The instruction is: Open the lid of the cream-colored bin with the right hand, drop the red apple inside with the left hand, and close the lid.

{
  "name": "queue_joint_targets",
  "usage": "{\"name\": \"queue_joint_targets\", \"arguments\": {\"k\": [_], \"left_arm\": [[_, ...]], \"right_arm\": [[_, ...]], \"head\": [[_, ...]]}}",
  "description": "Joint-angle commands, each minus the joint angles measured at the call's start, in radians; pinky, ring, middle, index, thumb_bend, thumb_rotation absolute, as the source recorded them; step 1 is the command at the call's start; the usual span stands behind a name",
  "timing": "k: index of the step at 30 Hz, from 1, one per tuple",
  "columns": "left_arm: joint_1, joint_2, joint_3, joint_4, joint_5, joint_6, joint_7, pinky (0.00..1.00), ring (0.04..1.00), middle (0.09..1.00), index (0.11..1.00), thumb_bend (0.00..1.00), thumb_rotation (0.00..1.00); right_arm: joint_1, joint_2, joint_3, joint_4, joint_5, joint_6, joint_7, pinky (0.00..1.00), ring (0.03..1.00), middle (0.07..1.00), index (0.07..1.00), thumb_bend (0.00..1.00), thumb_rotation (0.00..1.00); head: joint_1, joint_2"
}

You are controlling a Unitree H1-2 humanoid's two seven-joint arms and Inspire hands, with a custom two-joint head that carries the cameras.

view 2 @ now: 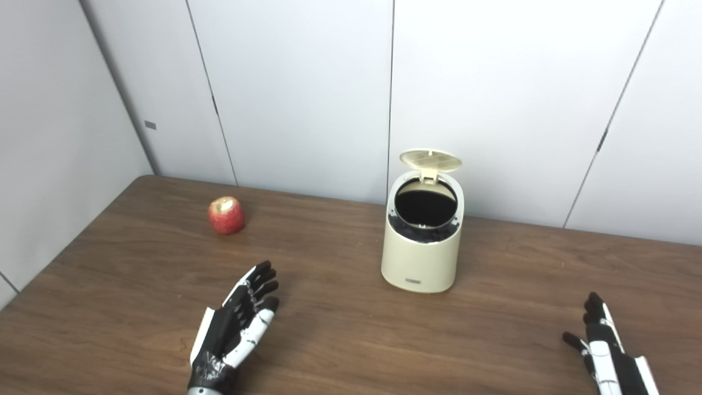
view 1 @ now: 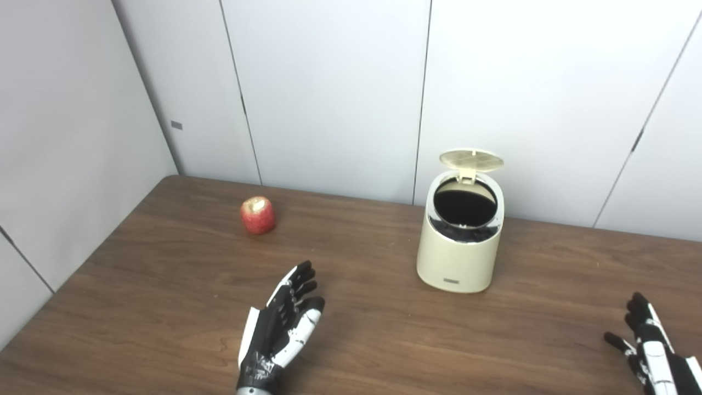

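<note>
The cream-colored bin [view 1: 459, 258] stands upright right of the table's middle, its lid [view 1: 471, 159] flipped up at the back and the dark inside showing. A red apple [view 1: 258, 215] with a pale top rests on the table at the far left. My left hand [view 1: 278, 329] hovers low over the table near the front, open with fingers stretched out, well short of the apple and left of the bin. At the bottom right corner my right hand [view 1: 652, 348] is open, fingers spread, apart from the bin and holding nothing.
The brown wooden table [view 1: 164, 285] meets white wall panels [view 1: 329, 93] at the back and a wall along its left edge. Nothing else lies on the tabletop between the hands, apple and bin.
</note>
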Motion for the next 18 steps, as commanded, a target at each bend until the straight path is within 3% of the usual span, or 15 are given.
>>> {"name": "queue_joint_targets", "arguments": {"k": [1, 3, 8, 13, 18], "left_arm": [[0.016, 0.007, 0.018, -0.061, 0.058, 0.012, 0.041, 0.87, 0.885, 0.879, 0.916, 0.6, 0.39], [0.004, 0.019, 0.042, -0.084, 0.095, 0.038, 0.061, 0.85, 0.882, 0.884, 0.915, 0.61, 0.3], [-0.049, 0.059, 0.1, -0.123, 0.165, 0.132, 0.087, 0.86, 0.869, 0.877, 0.92, 0.69, 0.31], [-0.125, 0.132, 0.155, -0.081, 0.143, 0.148, 0.09, 0.83, 0.848, 0.879, 0.924, 0.71, 0.22], [-0.198, 0.217, 0.176, -0.014, 0.183, 0.181, 0.1, 0.78, 0.855, 0.881, 0.91, 0.77, 0.22]], "right_arm": [[0.001, -0.011, -0.01, -0.05, 0.001, 0.0, -0.005, 0.97, 0.997, 0.993, 0.99, 0.55, 0.98], [0.005, -0.011, -0.009, -0.073, -0.004, 0.021, -0.007, 0.92, 0.988, 0.978, 0.989, 0.54, 0.99], [0.006, -0.011, -0.006, -0.102, -0.016, 0.057, -0.013, 0.88, 0.977, 0.966, 0.973, 0.56, 0.99], [0.003, -0.003, -0.001, -0.094, -0.016, 0.052, -0.012, 0.89, 0.982, 0.971, 0.976, 0.56, 0.99], [-0.003, 0.007, 0.002, -0.087, -0.013, 0.048, -0.013, 0.92, 0.989, 0.976, 0.985, 0.56, 0.98]], "head": [[0.011, -0.004], [0.018, -0.006], [0.023, -0.005], [0.021, -0.026], [0.02, -0.037]]}}
